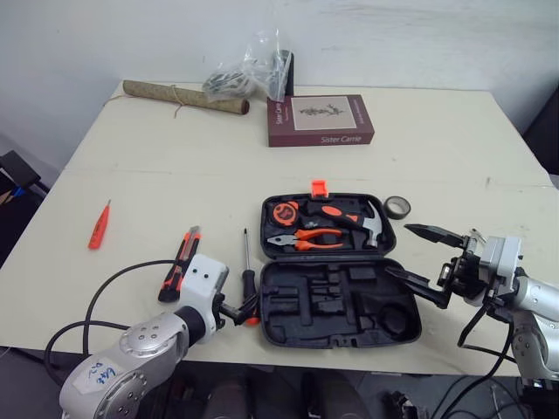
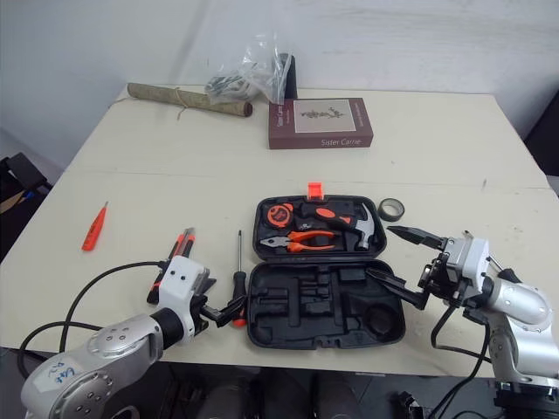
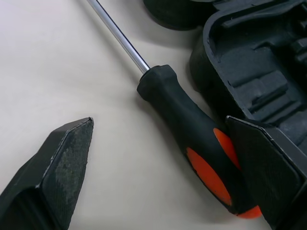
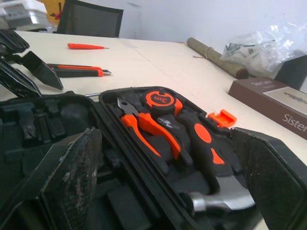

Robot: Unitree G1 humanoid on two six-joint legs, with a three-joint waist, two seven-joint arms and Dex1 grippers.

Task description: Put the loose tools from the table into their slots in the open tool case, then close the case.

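- The left gripper (image 1: 238, 312) is open low on the table (image 1: 131, 175), one finger either side of the black-and-orange handle of the screwdriver (image 1: 247, 275), just left of the tool case (image 1: 269, 332).
- The right gripper (image 1: 399, 250) is spread wide beside the case's right edge, gripping nothing.
- The case lies open; its near half has bare slots, while its far half holds pliers (image 1: 306, 240), a tape measure (image 1: 284, 212) and a hammer (image 1: 362, 223).
- A utility knife (image 1: 181, 260) lies left of the screwdriver, and an orange pen-shaped tool (image 1: 100, 225) lies further left.
- A tape roll (image 1: 397, 206) sits by the case's far right corner.
- A book (image 1: 319, 120), a paper roll (image 1: 183, 96) and a plastic bag (image 1: 249, 70) lie at the far edge.
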